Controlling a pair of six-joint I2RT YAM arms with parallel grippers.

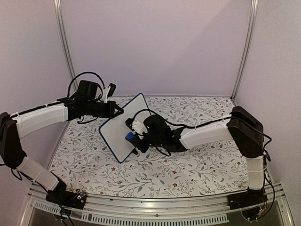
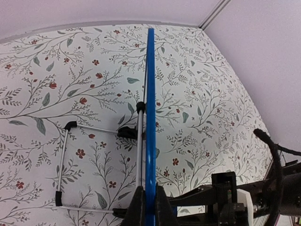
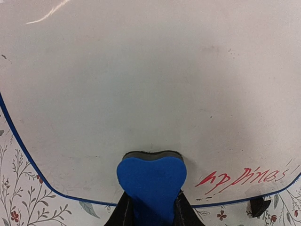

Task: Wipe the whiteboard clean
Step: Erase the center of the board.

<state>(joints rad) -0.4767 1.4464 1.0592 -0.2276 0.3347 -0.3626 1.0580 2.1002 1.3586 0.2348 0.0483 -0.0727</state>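
The whiteboard [image 3: 141, 94], pinched by the left claw [image 2: 149, 207], is mostly wiped; red writing [image 3: 244, 178] is left beside the eraser [image 3: 151, 181] pinched in the right claw [image 3: 151, 209].

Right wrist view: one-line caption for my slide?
Right gripper holds a blue eraser against the whiteboard, with red lettering near its lower right corner.

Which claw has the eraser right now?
The right claw, pinching the blue eraser at the whiteboard face; the left claw only clamps the whiteboard's blue edge.
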